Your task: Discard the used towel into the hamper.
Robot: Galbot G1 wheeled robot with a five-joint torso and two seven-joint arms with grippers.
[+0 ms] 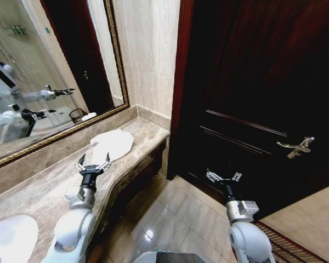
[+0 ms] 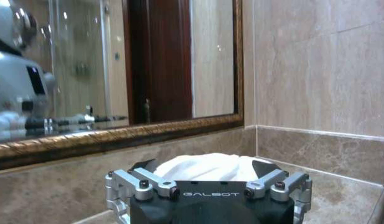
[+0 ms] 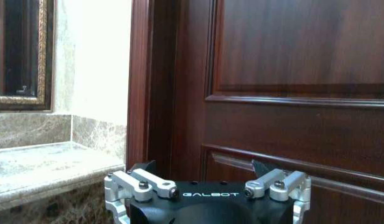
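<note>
Left hand [image 1: 93, 162], fingers spread, hovers over the counter [image 1: 38, 192], white towel [image 1: 113, 144] just beyond.

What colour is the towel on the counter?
White. The towel shows best in the head view, lying ahead of the open left gripper.

We see open bench [image 1: 49, 186] between our left claw [image 1: 92, 163] and the towel [image 1: 113, 143]; mirror [image 1: 44, 71] and wall [image 1: 151, 55] close it in behind.
</note>
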